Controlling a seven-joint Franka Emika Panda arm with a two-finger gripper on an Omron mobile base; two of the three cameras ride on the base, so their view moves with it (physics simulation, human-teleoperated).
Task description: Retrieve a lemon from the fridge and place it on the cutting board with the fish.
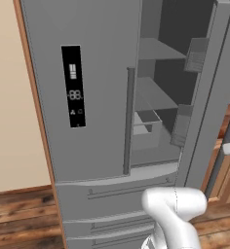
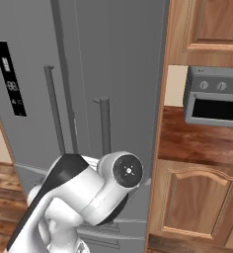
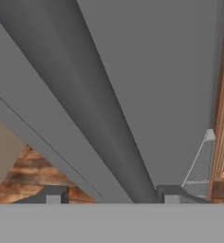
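The grey fridge (image 1: 95, 73) stands in front of me with its left door shut and its right door (image 1: 212, 97) swung open, so bare shelves and a clear bin (image 1: 146, 131) show inside. The lemon, the cutting board and the fish are out of view. In the hand view my gripper (image 3: 112, 194) is open, its two fingertips (image 3: 53, 194) set wide apart on either side of a thick grey bar handle (image 3: 85, 95) of the fridge (image 3: 171, 71). The right fingertip sits close against the bar and the left one stands clear of it. My white arm (image 2: 89, 192) rises low before the fridge (image 2: 113, 74).
A small grey toaster oven (image 2: 214, 101) sits on a wooden counter (image 2: 197, 141) right of the fridge, with brown cabinets (image 2: 197, 202) below and above. A beige wall (image 1: 9, 97) is on the left. Wooden floor (image 1: 19, 214) runs along the fridge's lower drawers (image 1: 107, 219).
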